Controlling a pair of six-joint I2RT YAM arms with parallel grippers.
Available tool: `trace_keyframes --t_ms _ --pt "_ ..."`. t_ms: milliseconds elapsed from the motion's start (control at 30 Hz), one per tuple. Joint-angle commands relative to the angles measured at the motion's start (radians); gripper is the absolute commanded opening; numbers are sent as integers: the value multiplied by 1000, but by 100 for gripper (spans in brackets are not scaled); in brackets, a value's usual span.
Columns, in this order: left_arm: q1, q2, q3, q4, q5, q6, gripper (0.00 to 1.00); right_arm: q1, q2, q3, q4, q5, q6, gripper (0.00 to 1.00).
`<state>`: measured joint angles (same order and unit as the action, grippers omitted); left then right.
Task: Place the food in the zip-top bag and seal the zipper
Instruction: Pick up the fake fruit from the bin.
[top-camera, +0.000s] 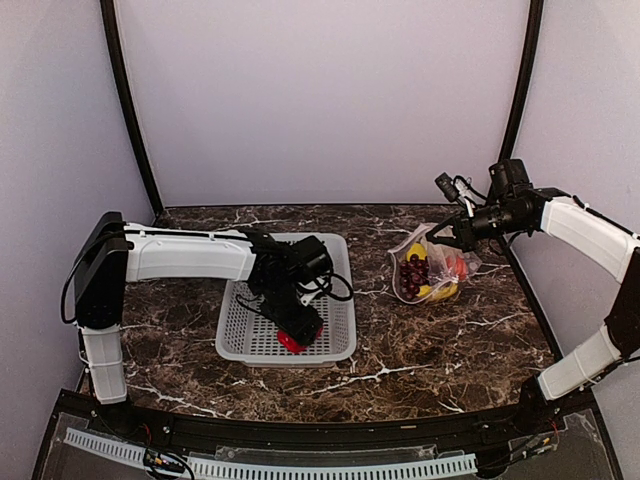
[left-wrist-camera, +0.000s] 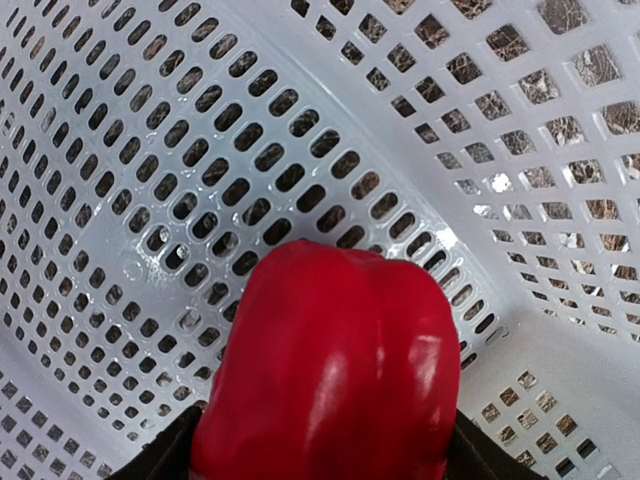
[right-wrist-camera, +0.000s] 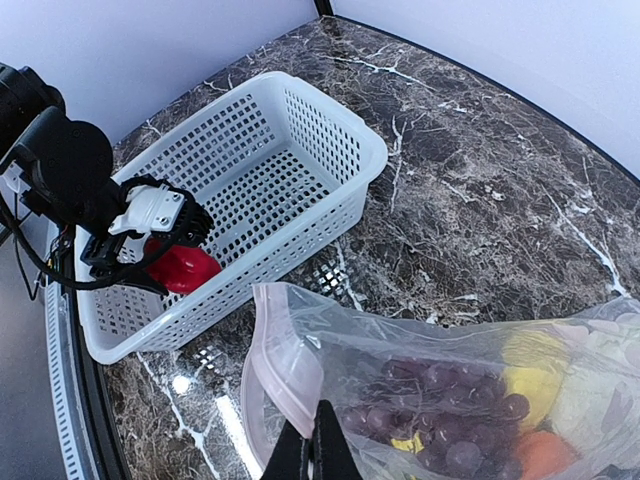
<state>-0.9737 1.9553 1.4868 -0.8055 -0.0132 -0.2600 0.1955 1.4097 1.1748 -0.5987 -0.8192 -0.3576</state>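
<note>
- The left gripper (top-camera: 297, 330) reaches down into the white perforated basket (top-camera: 232, 350), which stands on the left half of the dark marbled table (top-camera: 420, 360).
- Its fingers (left-wrist-camera: 155, 462) are spread on either side of the red pepper (left-wrist-camera: 335, 370), close against its flanks. Whether they press on it cannot be told.
- The pepper lies on the basket floor near the front wall.
- The zip-top bag (top-camera: 402, 262) stands on the right of the table, well apart from the basket, its mouth raised.
- Inside it are a dark red grape bunch (right-wrist-camera: 445, 395), a yellow piece (right-wrist-camera: 535, 368) and an orange tomato (right-wrist-camera: 545, 455).
- The pinkish zipper (right-wrist-camera: 260, 345) gapes open along the mouth.
- The right gripper (right-wrist-camera: 315, 448), fingers pressed together, pinches the bag's upper edge.
</note>
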Motion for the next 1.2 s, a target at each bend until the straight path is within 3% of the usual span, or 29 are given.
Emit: trace_keyframes --t_ms 0,233,367,733,933,1167 --pt "-3 2 25 -26 7 15 70 -5 -8 -7 2 -21 -5 0" --pt "-3 0 30 -48 40 33 61 -6 -6 26 -32 -9 -3 0" --pt "-2 -21 20 -53 27 34 51 -5 -5 68 -81 16 -10 0" --pt "-2 -180 20 -42 -72 65 45 8 -3 188 -227 90 -45 0" --pt "-3 -251 41 43 -81 53 42 22 5 218 -267 105 -50 0" --pt "-12 -316 33 295 27 21 39 31 35 281 -295 86 -43 0"
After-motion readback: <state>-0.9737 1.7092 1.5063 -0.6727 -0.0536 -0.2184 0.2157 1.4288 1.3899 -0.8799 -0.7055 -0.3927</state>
